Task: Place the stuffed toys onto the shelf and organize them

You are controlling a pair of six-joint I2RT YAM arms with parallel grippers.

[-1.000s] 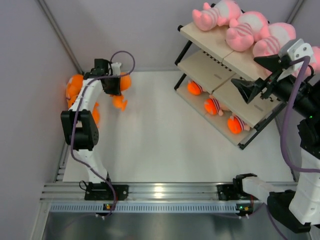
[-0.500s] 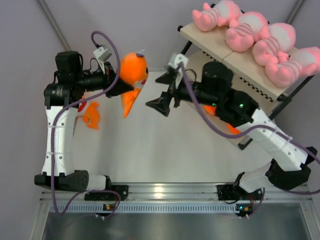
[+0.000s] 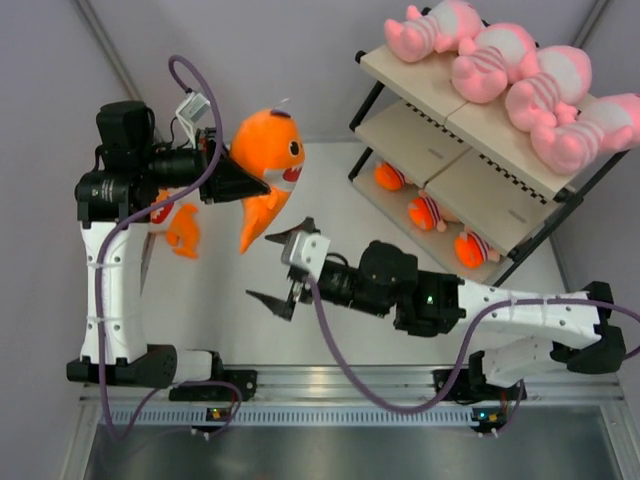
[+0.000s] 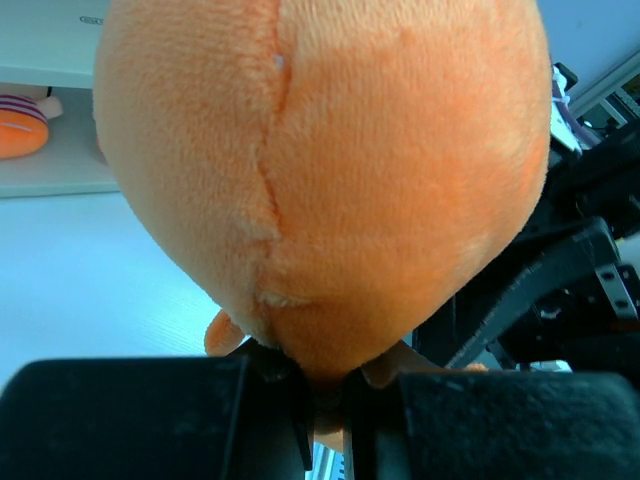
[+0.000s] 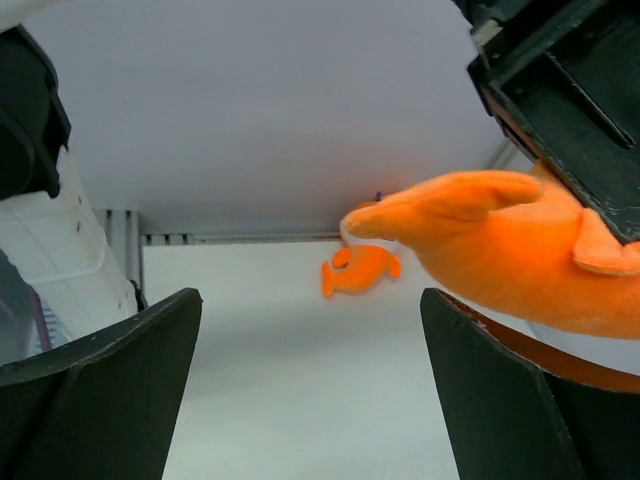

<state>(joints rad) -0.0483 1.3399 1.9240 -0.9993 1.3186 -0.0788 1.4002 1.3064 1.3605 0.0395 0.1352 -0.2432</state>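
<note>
Pinching orange stuffed toy (image 3: 268, 150) by thin fold in left gripper (image 3: 245, 183), jaws nearly closed; right gripper (image 3: 283, 263) jaws wide, empty. Soft, light, squashy; plump body likely surer hold.

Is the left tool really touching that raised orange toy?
Touching: the left wrist view shows the left tool clamped on the orange toy's middle.

Bright, even light; wrist views soft close-up.
</note>
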